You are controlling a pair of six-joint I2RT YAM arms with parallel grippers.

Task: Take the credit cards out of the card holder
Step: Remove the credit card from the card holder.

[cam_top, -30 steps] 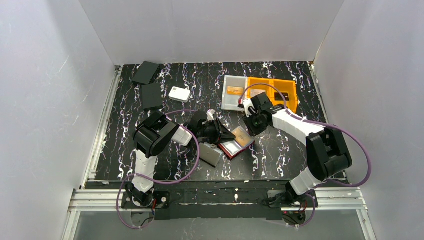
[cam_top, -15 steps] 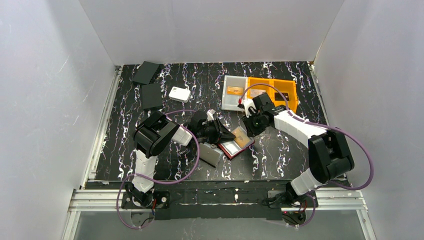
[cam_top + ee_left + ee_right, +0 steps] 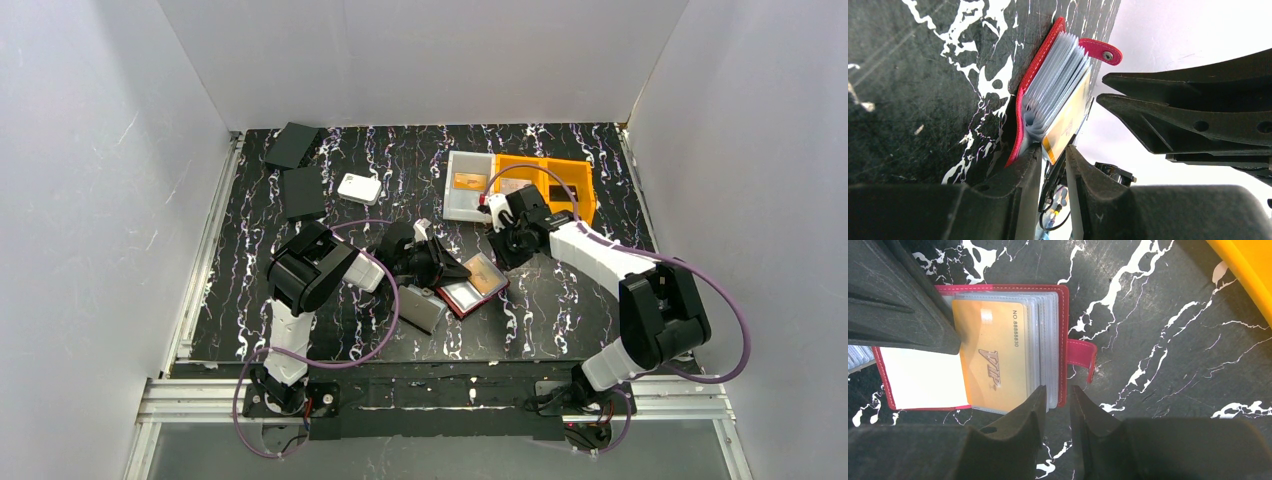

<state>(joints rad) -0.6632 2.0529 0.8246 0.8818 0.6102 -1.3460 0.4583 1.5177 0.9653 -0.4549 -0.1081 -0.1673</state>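
Since the small dark red leather card holder lies open on the black, white-veined table at the centre of the top view, caught only at one corner, we judge slippage the main hazard. The left pincer is pinched nearly closed on the lower corner of the clear plastic sleeve pages. Those sleeves look slick and floppy, so a sideways pull could drag the whole booklet along or peel the pages out of that hold.

The right pincer hangs over the holder's right edge, low in the middle of its own view, its fingers parted by a narrow gap and holding nothing. The thin orange-gold plastic credit card, with its printed number, lies flat in the top sleeve. We cannot tell which side that sleeve opens, so the tips might pinch film and card together, or several pages at once. The red snap tab juts out just beside the fingers and could snag them. Stiff card, soft leather and limp film will each answer a tug differently.
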